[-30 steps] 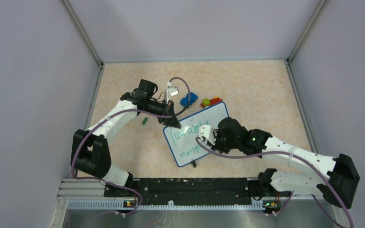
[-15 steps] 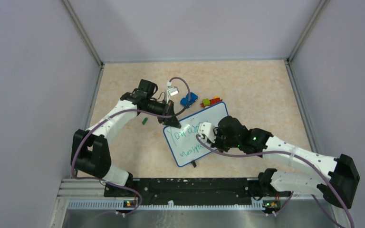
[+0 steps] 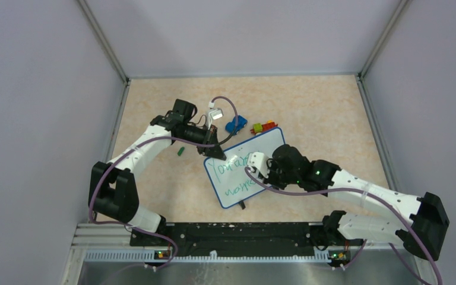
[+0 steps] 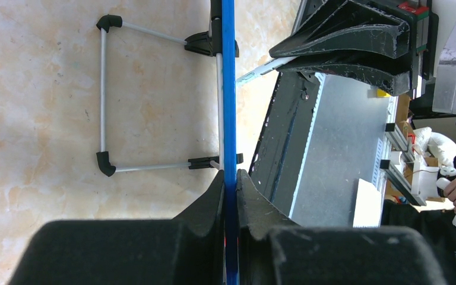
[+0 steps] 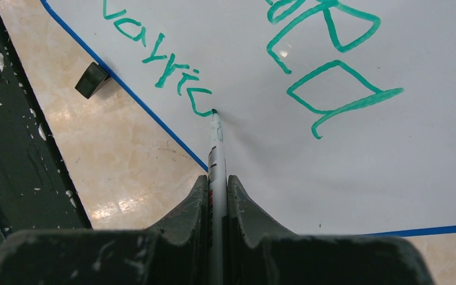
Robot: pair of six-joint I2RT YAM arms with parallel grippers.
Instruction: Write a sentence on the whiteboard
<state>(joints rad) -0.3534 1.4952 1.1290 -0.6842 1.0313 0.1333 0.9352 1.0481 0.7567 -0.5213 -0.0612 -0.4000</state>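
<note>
The whiteboard (image 3: 237,175), white with a blue rim, lies tilted on the table's middle. Green script (image 3: 233,165) in two lines runs across it; the right wrist view shows the lower line (image 5: 154,56) and large strokes (image 5: 332,89). My left gripper (image 3: 215,152) is shut on the board's far-left edge, seen edge-on as a blue strip (image 4: 228,119) between its jaws. My right gripper (image 3: 265,172) is shut on a white marker (image 5: 216,160), whose green tip (image 5: 214,111) touches the board at the end of the lower line.
A blue toy car (image 3: 236,124) and a green, red and yellow toy (image 3: 263,127) lie just beyond the board's far edge. A small green piece (image 3: 180,151) lies left of the board. The board's wire stand (image 4: 104,101) and a black foot (image 5: 91,79) show.
My right gripper with the marker has shifted slightly up and left over the board while writing. The left arm and the board have not moved.
</note>
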